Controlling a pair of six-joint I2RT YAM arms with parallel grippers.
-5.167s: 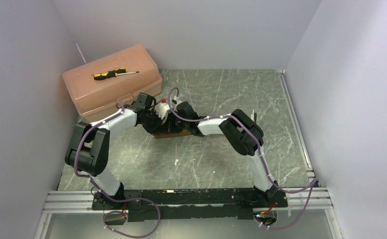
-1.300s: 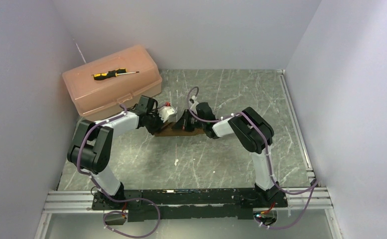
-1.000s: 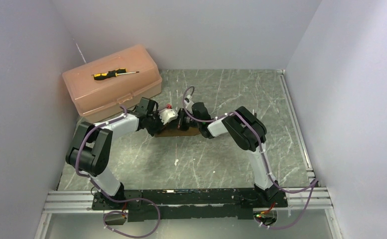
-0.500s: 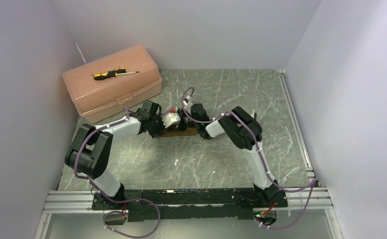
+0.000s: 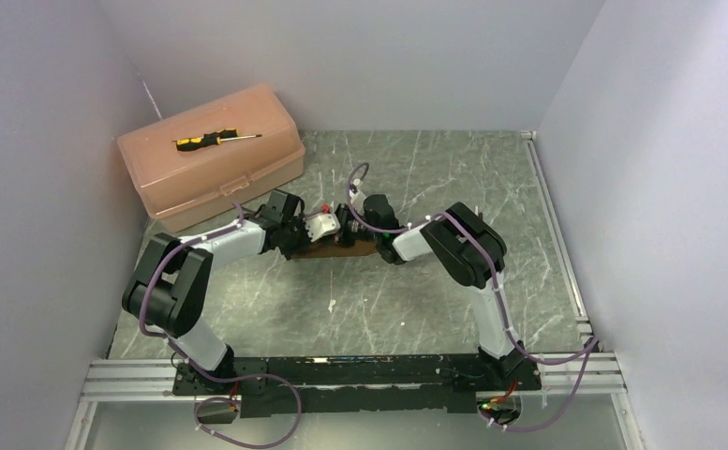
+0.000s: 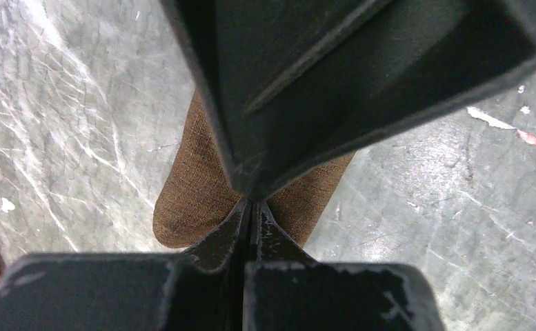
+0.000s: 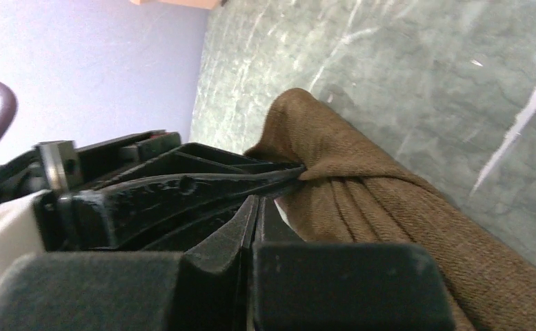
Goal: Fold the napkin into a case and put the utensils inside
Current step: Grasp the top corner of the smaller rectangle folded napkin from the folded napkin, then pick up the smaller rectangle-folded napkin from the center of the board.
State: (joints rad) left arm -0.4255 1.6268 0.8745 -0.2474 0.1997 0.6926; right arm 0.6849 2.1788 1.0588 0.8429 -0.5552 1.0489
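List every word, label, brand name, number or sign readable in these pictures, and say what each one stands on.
None: no readable text shows in any view.
pink box: no label or lettering visible.
screwdriver: handle too small to show any marking.
napkin: plain brown weave, no tag or print.
left gripper and right gripper: bare black surfaces, no markings visible.

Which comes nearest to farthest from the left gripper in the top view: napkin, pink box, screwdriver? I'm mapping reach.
1. napkin, at the left gripper mid-table.
2. pink box, back left.
3. screwdriver, on the box lid, farther back.
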